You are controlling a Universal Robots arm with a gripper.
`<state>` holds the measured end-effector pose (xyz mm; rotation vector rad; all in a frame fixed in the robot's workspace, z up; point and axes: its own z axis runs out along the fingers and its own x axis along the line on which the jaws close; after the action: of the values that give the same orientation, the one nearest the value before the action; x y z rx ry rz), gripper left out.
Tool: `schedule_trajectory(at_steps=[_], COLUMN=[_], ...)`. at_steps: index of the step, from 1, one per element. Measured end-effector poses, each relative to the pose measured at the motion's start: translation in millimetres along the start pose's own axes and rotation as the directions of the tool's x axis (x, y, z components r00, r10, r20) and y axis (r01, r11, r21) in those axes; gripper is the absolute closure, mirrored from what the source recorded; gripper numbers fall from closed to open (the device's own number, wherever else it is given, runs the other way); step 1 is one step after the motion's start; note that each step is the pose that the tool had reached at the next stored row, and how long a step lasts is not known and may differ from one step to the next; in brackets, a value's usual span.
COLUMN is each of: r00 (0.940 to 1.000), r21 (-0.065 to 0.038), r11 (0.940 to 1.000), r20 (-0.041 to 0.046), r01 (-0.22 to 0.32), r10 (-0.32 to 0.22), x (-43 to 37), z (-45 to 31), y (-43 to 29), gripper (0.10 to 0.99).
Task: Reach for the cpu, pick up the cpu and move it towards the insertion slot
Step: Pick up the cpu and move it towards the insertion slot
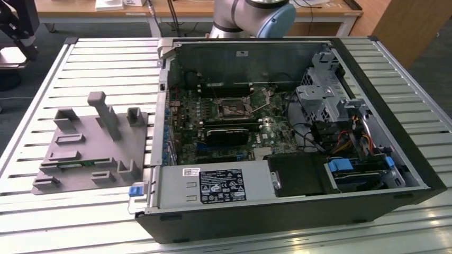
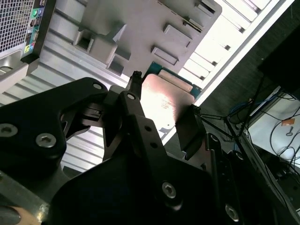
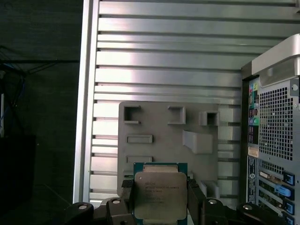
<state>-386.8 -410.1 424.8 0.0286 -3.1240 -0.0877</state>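
Square, seemingly silver cpu [image 3: 157, 194] in pincer [image 2: 164, 93]

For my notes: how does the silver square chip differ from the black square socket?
The shiny silver cpu has a bright metal top; the black insertion slot has a dark centre. The cpu is clamped in the gripper over the grey fixture plate; the insertion slot sits in the open computer case. Both are square.

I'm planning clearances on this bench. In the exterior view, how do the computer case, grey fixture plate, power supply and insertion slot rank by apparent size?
Largest to smallest as they look:
1. computer case, by far the largest
2. grey fixture plate
3. power supply, clearly smaller than the plate
4. insertion slot, the smallest
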Motion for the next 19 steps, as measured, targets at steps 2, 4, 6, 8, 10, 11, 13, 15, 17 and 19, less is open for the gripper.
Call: schedule_trajectory(at_steps=[2, 4, 6, 8, 10, 11, 13, 15, 17, 19], r00=[1.0, 1.0, 1.0, 1.0, 1.0, 1.0, 1.0, 1.0, 1.0, 1.0], r21=[0.0, 0.0, 0.0, 0.0, 0.0, 0.0, 0.0, 0.0, 0.0, 0.0], r11=[1.0, 1.0, 1.0, 1.0, 1.0, 1.0, 1.0, 1.0, 1.0, 1.0], r20=[0.0, 0.0, 0.0, 0.0, 0.0001, 0.0001, 0.0, 0.0, 0.0, 0.0001], r01=[0.0, 0.0, 0.0, 0.0, 0.0, 0.0, 0.0, 0.0, 0.0, 0.0], r10=[0.0, 0.0, 0.0, 0.0, 0.0, 0.0, 0.0, 0.0, 0.0, 0.0], x=[-2.6, -4.8, -6.6, -8.5, -10.3, -11.1, -13.3, -15.5, -17.3, -18.8], z=[-0.1, -0.1, -0.1, -0.2, -0.1, -0.1, -0.2, -0.2, -0.2, -0.2], y=[0.0, -0.1, -0.1, -0.1, -0.2, -0.2, -0.2, -0.3, -0.3, -0.3], gripper=[0.545, 0.545, 0.545, 0.545, 0.545, 0.545, 0.545, 0.545, 0.545, 0.545])
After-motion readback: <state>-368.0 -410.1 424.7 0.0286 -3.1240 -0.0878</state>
